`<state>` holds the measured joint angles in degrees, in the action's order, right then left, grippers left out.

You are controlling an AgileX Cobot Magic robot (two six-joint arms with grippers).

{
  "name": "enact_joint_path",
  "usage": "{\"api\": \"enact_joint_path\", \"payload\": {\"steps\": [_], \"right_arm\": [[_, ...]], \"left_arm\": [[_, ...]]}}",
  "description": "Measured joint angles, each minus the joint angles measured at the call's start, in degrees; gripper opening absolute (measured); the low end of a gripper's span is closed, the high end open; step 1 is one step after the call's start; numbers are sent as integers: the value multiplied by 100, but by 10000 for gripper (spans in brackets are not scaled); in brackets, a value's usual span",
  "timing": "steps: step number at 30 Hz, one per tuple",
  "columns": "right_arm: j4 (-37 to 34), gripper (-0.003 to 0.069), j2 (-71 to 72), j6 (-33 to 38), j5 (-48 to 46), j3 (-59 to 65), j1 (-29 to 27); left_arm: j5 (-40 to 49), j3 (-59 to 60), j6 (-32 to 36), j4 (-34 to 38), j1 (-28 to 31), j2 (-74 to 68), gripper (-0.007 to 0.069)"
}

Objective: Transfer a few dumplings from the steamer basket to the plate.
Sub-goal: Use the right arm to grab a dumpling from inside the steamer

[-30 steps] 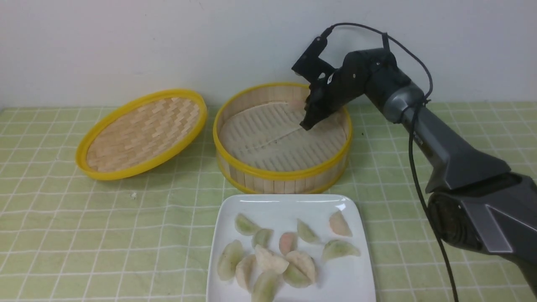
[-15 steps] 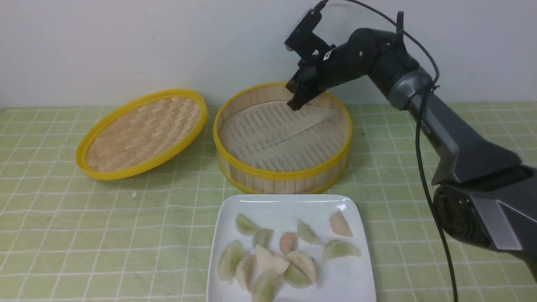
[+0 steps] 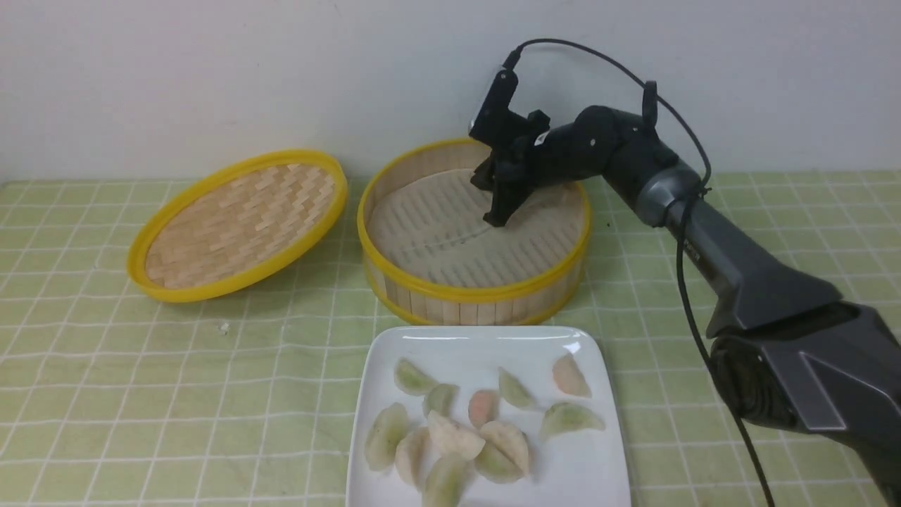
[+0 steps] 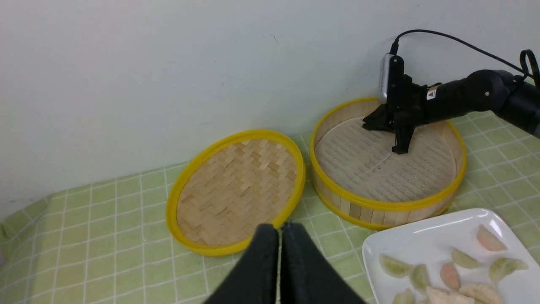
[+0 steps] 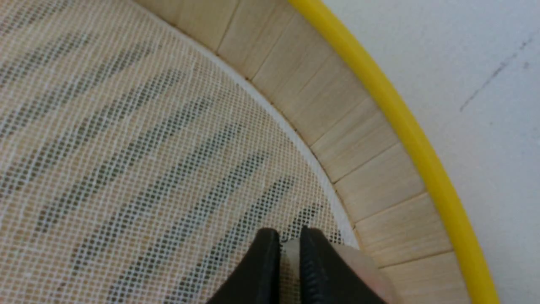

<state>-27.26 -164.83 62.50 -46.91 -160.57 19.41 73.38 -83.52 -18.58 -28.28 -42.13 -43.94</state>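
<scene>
currently, right gripper [image 3: 488,202]: parted slightly, inside the basket [image 3: 474,293], far side
dumpling [image 5: 358,270]: beside its fingertips, near the basket wall
risk: off-centre closing could pinch or tear the soft skin

Wall [image 3: 211,84]: plain, pale grey-white, across 12 o'clock in front view, roughly 10 to 2. Few faint specks on it; left wrist view also shows a short dark scratch [image 4: 275,38]. Surface [image 3: 176,394]: pale green, thin white grid lines, running up to near the wall's foot. Lines go wavy around 8 o'clock, slight wrinkles. Small whitish spot [image 3: 224,328] at 8, tiny dark dot [image 3: 609,224] near 3. Light soft, fairly even; lamp or window out of frame.
</scene>
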Motion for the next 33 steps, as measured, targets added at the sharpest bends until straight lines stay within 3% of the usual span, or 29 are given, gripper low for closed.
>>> {"api": "enact_joint_path", "payload": {"steps": [11,17,22,25,27,31,33], "right_arm": [[-46,451,17,-548,-24,0,-28],[-24,519,43,-564,12,0,-10],[-15,525,36,-621,60,0,1],[87,503,36,-864,30,0,1],[309,444,42,-1058,-22,-5,1],[766,150,106,-1194,-481,-18,-7],[909,37,217,-1260,-903,-18,-7]], "left_arm": [[0,0,0,-161,0,0,-6],[0,0,5,-332,0,0,-6],[0,0,5,-439,0,0,-6],[0,0,5,-448,0,0,-6],[0,0,5,-448,0,0,-6],[0,0,5,-448,0,0,-6],[0,0,5,-437,0,0,-6]]}}
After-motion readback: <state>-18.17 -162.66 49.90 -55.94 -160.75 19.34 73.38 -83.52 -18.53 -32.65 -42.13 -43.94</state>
